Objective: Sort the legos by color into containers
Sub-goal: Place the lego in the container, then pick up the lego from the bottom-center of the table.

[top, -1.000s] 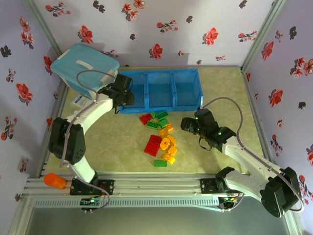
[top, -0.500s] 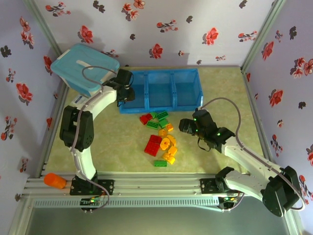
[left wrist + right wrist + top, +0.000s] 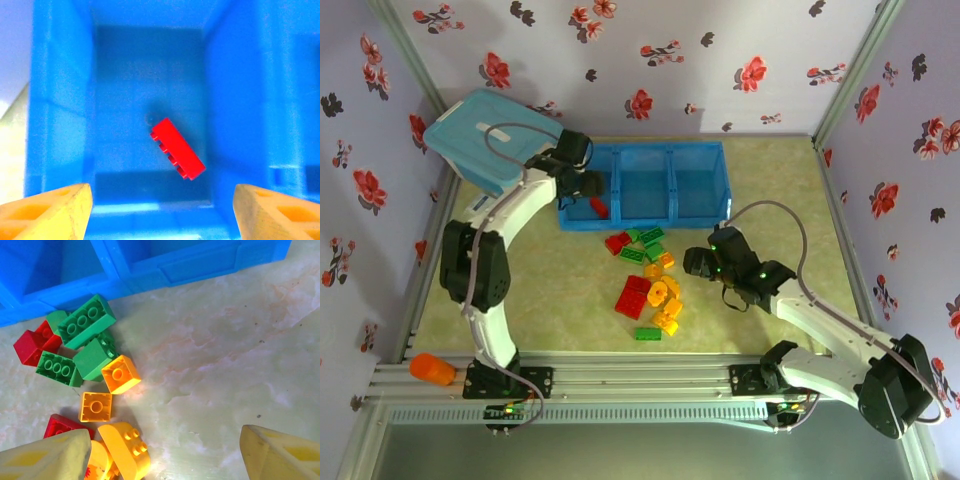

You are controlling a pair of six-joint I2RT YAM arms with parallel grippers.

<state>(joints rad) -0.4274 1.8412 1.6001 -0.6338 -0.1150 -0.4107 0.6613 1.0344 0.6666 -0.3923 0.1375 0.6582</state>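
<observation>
Drop-off step: the left gripper (image 3: 162,202) hangs open and empty over the tray's (image 3: 60,125) left compartment, with 1 red brick (image 3: 177,149) inside. The right gripper (image 3: 697,262) is open too; the loose bricks (image 3: 652,285) at its 9 o'clock probably need grasping next.

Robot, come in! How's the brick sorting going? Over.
Left claw open over left bin, red brick inside. Right claw open by pile. Nothing blocking.
</observation>
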